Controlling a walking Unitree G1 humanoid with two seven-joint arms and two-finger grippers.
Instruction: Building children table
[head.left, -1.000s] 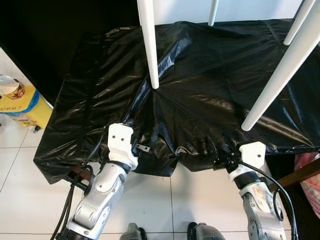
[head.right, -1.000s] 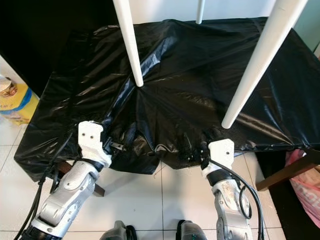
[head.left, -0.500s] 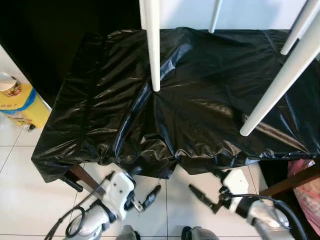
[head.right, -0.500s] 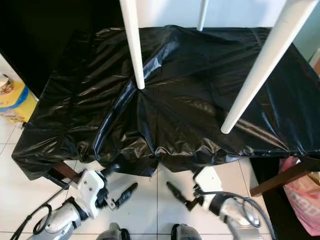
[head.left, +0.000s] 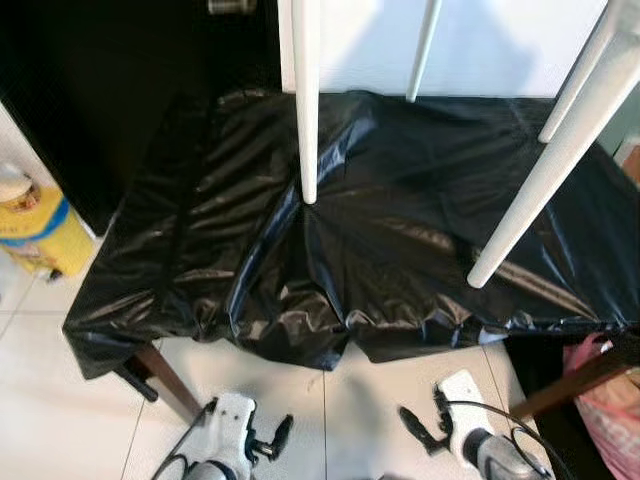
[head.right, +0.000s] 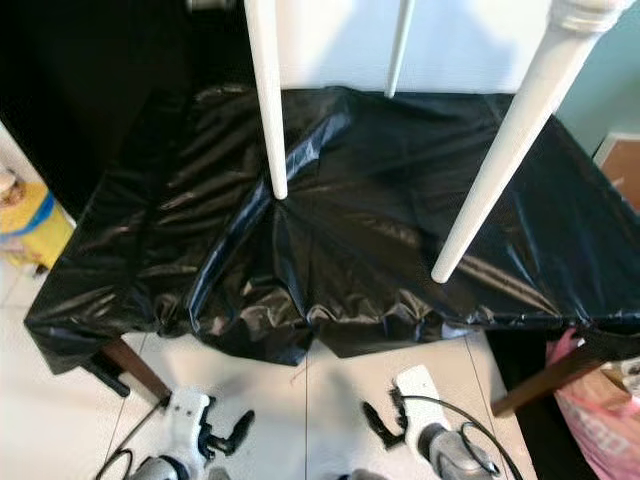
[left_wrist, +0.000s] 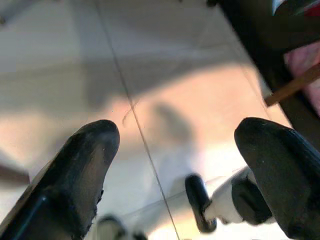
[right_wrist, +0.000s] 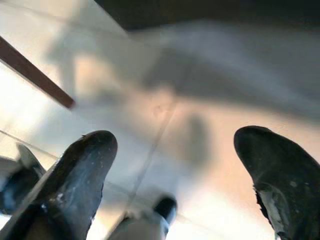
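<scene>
Closest to the camera, both arms hang low over the white tiled floor (head.left: 60, 350), right at the bottom edge of the head views. The left gripper (head.left: 278, 436) is down by the robot's left side with its jaws spread wide and nothing between them; in its wrist view the two black fingers (left_wrist: 87, 155) sit far apart over the tile joints. Same deal for the right gripper (head.left: 412, 425): fingers (right_wrist: 85, 165) wide apart, empty, just floor underneath.

Compared with a second ago that's a big change. Back then both grippers were up at the near edge of the table, buried in the folds of the black plastic sheet (head.left: 400, 250). Half a second ago they had already let go and dropped to the floor, and now they sit lower and tucked closer to the body. The camera has also tipped a bit, so more of the white wall behind shows.

Next out, the sheet drapes over a table with dark wooden legs (head.left: 165, 375), bunched up along the near edge. The upright white children's table stands on it, with its white legs (head.left: 305, 100) pointing down onto the sheet; one comes down mid-sheet, another (head.left: 545, 160) slants on the right.

As for writing, the yellow and blue bag (head.left: 35, 225) at far left is too blurred to read now. A pink bag (head.left: 600, 400) peeks in at the lower right.
</scene>
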